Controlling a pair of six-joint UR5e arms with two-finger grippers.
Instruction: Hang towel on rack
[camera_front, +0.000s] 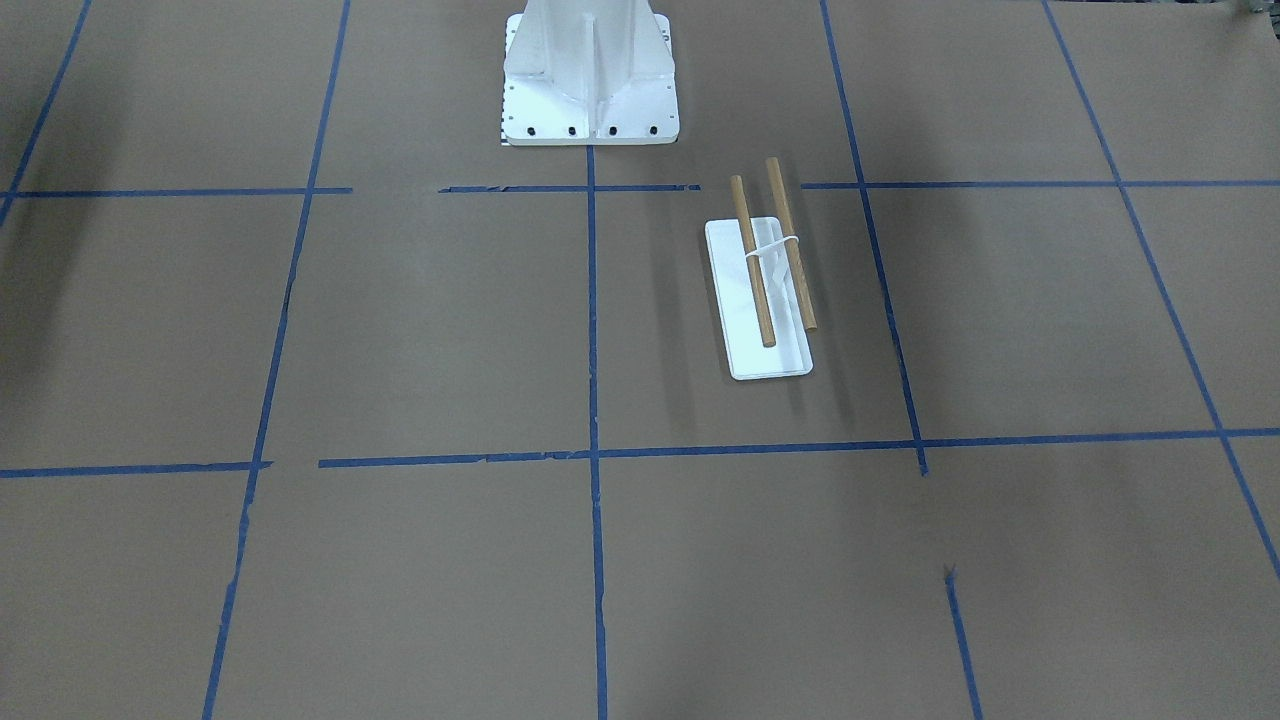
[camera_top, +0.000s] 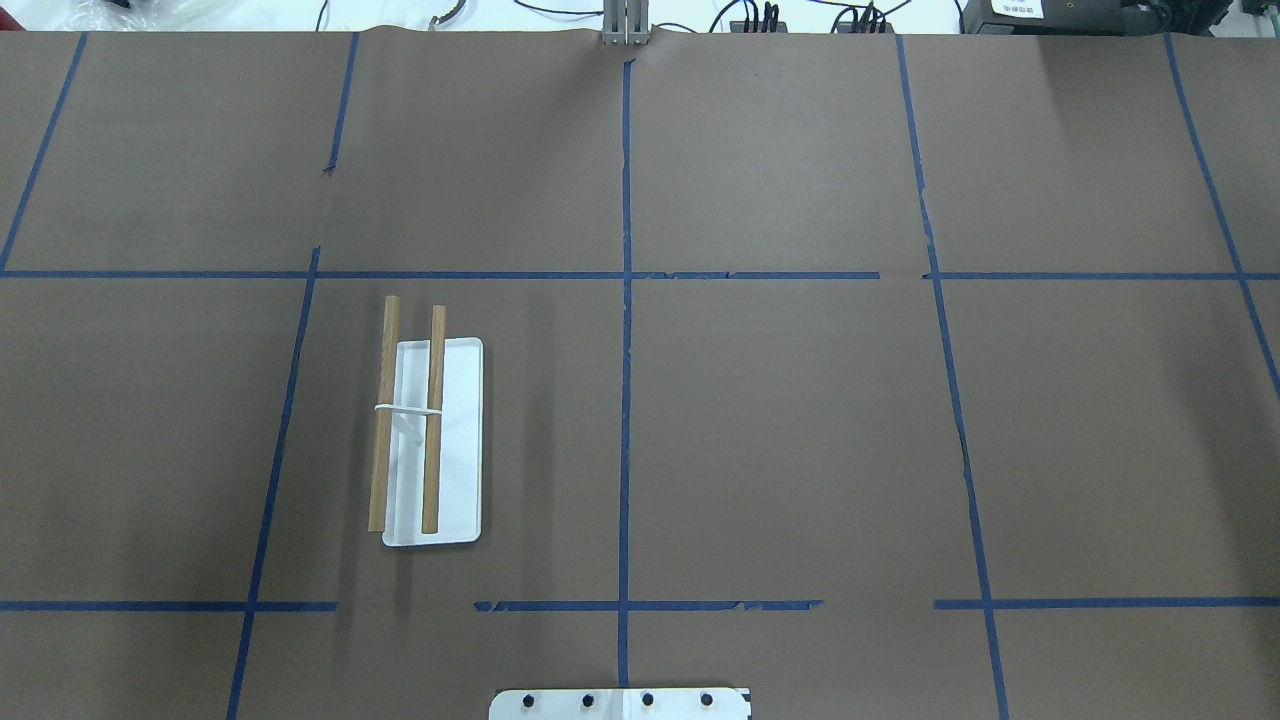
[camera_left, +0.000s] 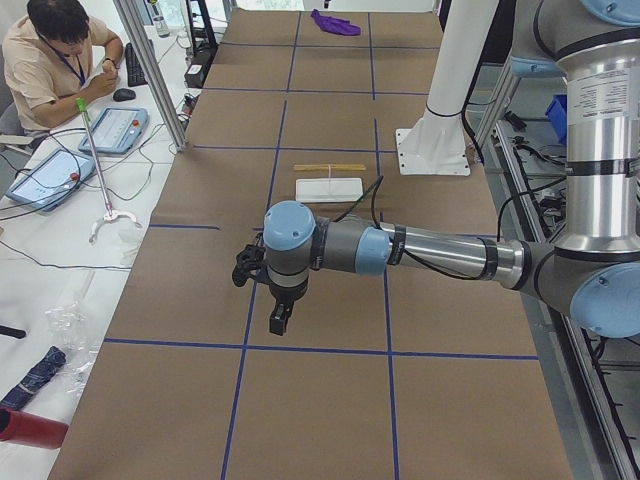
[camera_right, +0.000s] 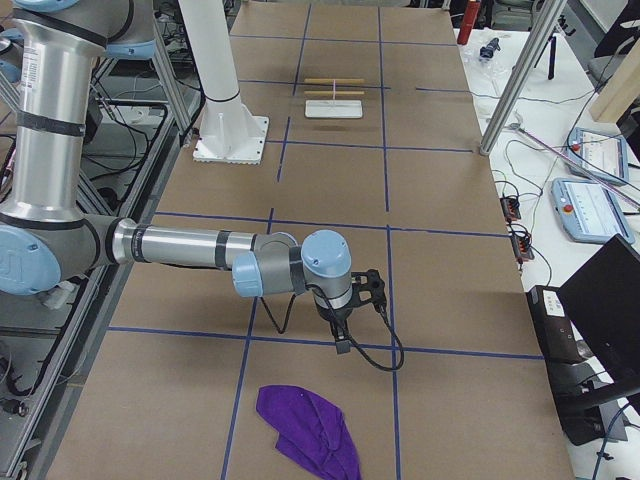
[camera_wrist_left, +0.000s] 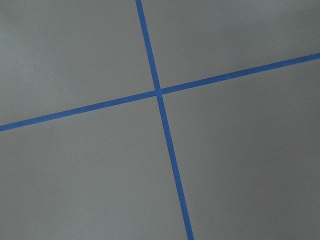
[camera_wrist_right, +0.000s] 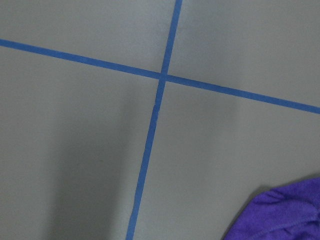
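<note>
The rack (camera_front: 765, 270) is two parallel wooden dowels joined by a white band over a small white tray; it stands on the brown table (camera_top: 425, 430), (camera_left: 330, 178), (camera_right: 334, 98). The purple towel (camera_right: 308, 428) lies crumpled at the table's end on the robot's right, far from the rack; it also shows in the exterior left view (camera_left: 338, 22) and the right wrist view (camera_wrist_right: 280, 212). My right gripper (camera_right: 342, 345) hangs above the table just short of the towel. My left gripper (camera_left: 278, 322) hangs over the opposite end. I cannot tell whether either is open or shut.
The white bolted pedestal (camera_front: 590, 80) stands at the robot's side of the table (camera_top: 620, 703). Blue tape lines grid the brown paper. An operator (camera_left: 55, 60) sits beside the table with tablets and cables. Aluminium posts (camera_left: 150, 70), (camera_right: 520, 80) stand at the far edge.
</note>
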